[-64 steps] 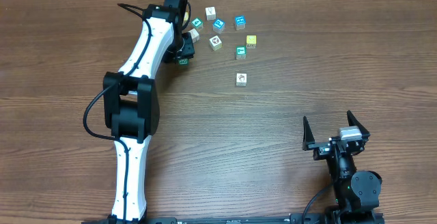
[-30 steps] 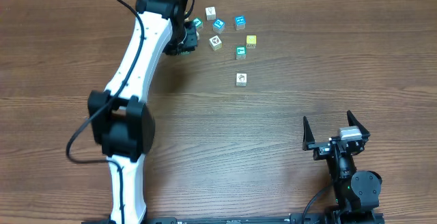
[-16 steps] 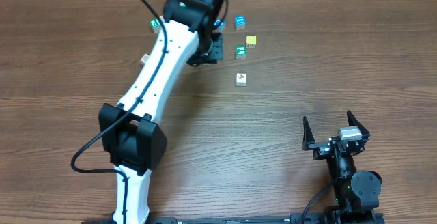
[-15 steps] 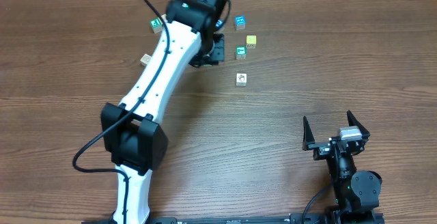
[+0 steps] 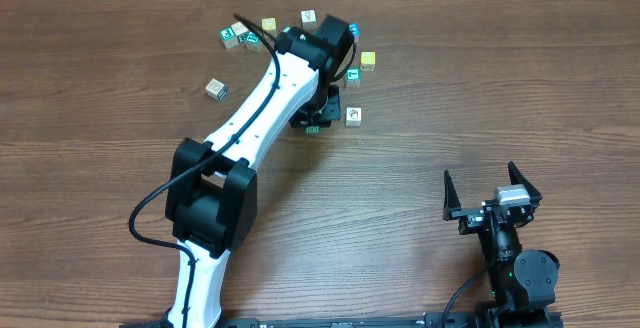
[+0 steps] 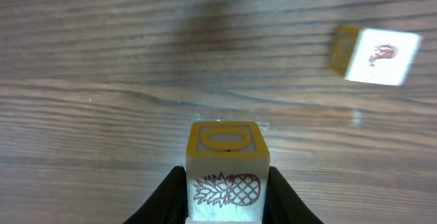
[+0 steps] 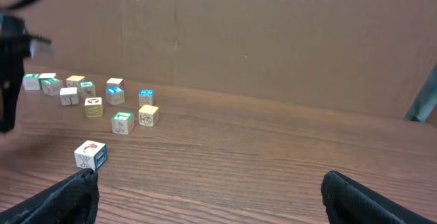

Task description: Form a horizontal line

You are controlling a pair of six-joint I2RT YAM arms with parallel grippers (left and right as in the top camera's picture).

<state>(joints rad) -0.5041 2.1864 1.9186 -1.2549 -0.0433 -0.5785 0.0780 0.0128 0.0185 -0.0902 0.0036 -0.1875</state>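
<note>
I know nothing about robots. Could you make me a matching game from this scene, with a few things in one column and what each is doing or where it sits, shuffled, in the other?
Things:
1. pineapple cube
2. right gripper
3. yellow cube
4. white-and-blue cube

States:
A. open, holding nothing
B. lying alone, off to one side
C. pinched in the left gripper
D. lying close to a teal cube

Pairs: 1-C, 2-A, 3-D, 4-B

Wooden table (image 5: 420,168), cardboard wall (image 7: 273,33), yellow cube (image 5: 368,60)
</note>
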